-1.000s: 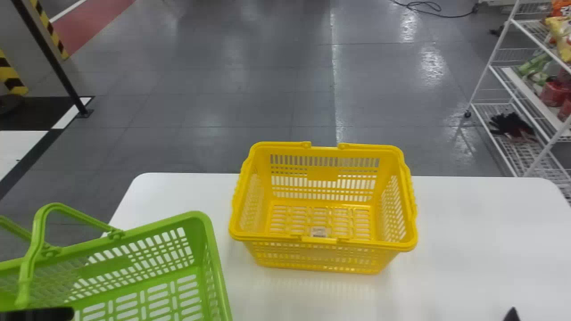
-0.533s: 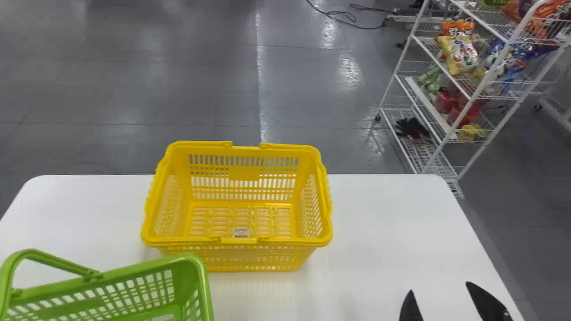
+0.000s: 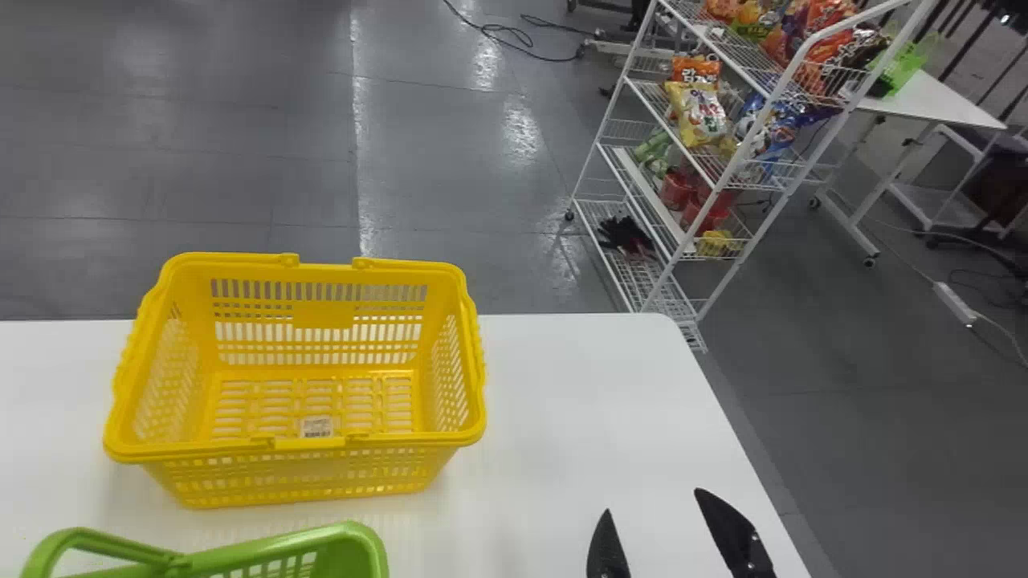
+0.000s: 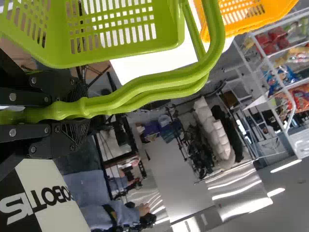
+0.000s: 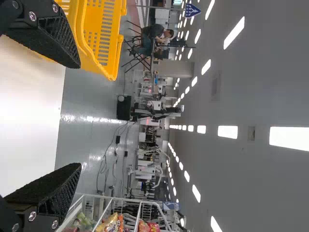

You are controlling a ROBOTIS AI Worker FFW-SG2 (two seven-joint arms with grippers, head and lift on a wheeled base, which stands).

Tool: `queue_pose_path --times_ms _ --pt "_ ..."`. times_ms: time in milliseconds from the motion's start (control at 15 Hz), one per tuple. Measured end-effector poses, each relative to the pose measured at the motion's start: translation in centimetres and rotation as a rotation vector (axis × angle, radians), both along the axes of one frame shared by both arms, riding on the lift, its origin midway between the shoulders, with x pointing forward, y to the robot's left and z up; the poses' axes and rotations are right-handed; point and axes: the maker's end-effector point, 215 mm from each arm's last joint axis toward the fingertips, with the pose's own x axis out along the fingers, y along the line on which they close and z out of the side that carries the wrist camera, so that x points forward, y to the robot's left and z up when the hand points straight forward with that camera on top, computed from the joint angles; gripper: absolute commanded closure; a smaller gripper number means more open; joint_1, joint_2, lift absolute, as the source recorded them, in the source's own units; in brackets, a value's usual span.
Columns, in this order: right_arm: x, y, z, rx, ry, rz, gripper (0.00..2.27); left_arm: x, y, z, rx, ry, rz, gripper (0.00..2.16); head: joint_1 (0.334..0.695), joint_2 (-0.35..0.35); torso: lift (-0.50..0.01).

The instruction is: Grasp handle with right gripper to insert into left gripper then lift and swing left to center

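Take the head view as a dial, twelve at its far side. The main risk sits in the left gripper (image 4: 79, 114): its fingers are clamped on the handle (image 4: 149, 87) of the green basket (image 3: 265, 558), whose two bars lie close together. If one bar is pinched less firmly than the other, it could slip out as the load comes on, and the basket would likely tip and swing. Since the grip is at the handle alone, a quick swing would probably set the basket rocking too.

The green basket is between seven and eight o'clock; whether it bears on the table (image 3: 578, 401) or hangs, I cannot tell. The yellow basket (image 3: 369, 441) stands upright on the table near eight, and the green rim is close to its near wall. A lift too low or a swing too close could catch that wall and shove it.

The right gripper (image 3: 653, 502) is at five o'clock, fingers spread and holding nothing, well apart from the handle. The hand-over looks done, and the swing is already under way.

For room, bare table lies from three round to five, bounded by its slanting side edge; the shelf (image 3: 681, 249) stands beyond at two. The right gripper is best kept out there while the green basket rises.
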Motion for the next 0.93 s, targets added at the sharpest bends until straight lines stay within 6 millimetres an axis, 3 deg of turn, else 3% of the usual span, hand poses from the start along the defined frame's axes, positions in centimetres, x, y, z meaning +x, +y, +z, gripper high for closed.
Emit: queue_pose_path --times_ms 333,533,933 --pt "0.0 1.0 -0.1 0.011 0.002 0.014 0.08 0.3 -4.5 -0.7 -0.008 -0.048 -0.091 2.13 0.695 -0.35 -0.093" --pt "0.0 1.2 -0.2 0.014 0.003 0.017 0.08 1.0 -6.3 -1.6 0.002 -0.06 -0.13 2.13 0.695 -0.35 -0.093" --pt "0.0 1.2 -0.2 0.014 0.005 0.017 0.08 3.2 -7.6 -2.7 0.006 -0.066 -0.146 2.13 0.695 -0.35 -0.093"
